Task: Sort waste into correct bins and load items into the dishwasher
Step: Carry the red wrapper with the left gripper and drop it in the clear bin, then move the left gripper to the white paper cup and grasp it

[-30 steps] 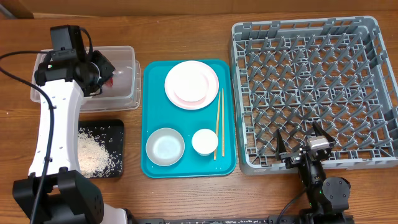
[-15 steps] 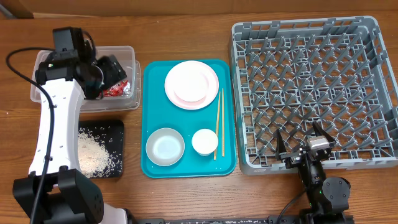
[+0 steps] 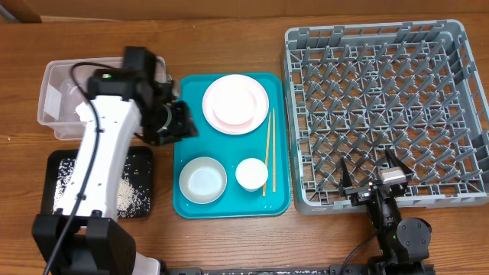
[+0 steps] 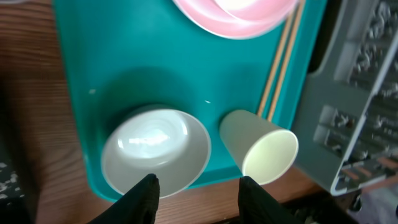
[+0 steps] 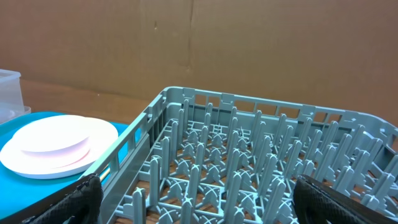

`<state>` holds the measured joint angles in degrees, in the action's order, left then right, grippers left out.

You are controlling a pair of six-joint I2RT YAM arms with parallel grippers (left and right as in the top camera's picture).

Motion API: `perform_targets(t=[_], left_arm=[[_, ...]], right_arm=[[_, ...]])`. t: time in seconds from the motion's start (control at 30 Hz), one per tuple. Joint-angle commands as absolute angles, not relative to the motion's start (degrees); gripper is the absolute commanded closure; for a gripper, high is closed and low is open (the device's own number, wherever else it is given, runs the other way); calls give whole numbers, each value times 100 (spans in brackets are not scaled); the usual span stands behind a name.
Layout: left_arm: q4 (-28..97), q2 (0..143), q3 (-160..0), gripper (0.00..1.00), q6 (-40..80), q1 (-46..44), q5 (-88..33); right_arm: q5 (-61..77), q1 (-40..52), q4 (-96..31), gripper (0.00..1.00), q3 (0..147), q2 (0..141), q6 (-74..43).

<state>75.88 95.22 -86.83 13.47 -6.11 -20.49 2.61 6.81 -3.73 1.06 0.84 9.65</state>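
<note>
**A:** Where does the left claw (image 3: 174,122) stand in relation to the dishes?

**B:** It's over the left rim of the flat teal plastic tray (image 3: 229,149), fingers spread, nothing between them. The left wrist view looks straight down on the round pale bowl (image 4: 155,149), just below and ahead of the fingertips. From overhead, that bowl sits in the tray's lower left corner, down and to the right of the claw.

**A:** And the right claw (image 3: 369,174)?

**B:** Released and empty too, hovering over the lower edge of the large square grey plastic dish rack (image 3: 382,30), well apart from the tray. The left arm is clearly nearer, so I'd judge the cup is its pick.

**A:** How do the thin wooden chopsticks (image 3: 269,149) lie?

**B:** Along the tray's right side. Their long axis runs up and down the frame, parallel to the rack's left wall, just beside the small white cup (image 3: 251,173).

**A:** Count everything.

**B:**
- **Dishes:** one bowl in sight, one cup, two chopsticks and two stacked round plates (image 3: 235,103), white and pale pink, at the tray's top.
- **Bins:** one clear rectangular plastic tub (image 3: 69,72) at upper left, and below it one shallow black rectangular tray (image 3: 144,160) strewn with white rice-like scraps (image 3: 130,197).
- **Rack:** it holds nothing.
- **Hidden:** the arm covers part of the tub, so I can't tell all that's inside.
</note>
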Motion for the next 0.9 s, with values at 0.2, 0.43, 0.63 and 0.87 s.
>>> perform_targets(t=[0.2, 0.43, 0.63, 0.87], left_arm=[[7491, 9376, -8726, 55, 1260, -1826, -2097], [7251, 9443, -8720, 57, 1402, -2491, -1887], [7078, 9522, -8637, 57, 1551, -2961, -1579], [7072, 9633, -8600, 58, 1890, -3387, -801]], right_arm=[[397, 711, -526, 0, 353, 16, -78], [169, 711, -1634, 0, 1761, 198, -158], [130, 711, -2753, 0, 2978, 1009, -156], [165, 711, -3212, 0, 3857, 2287, -158]])
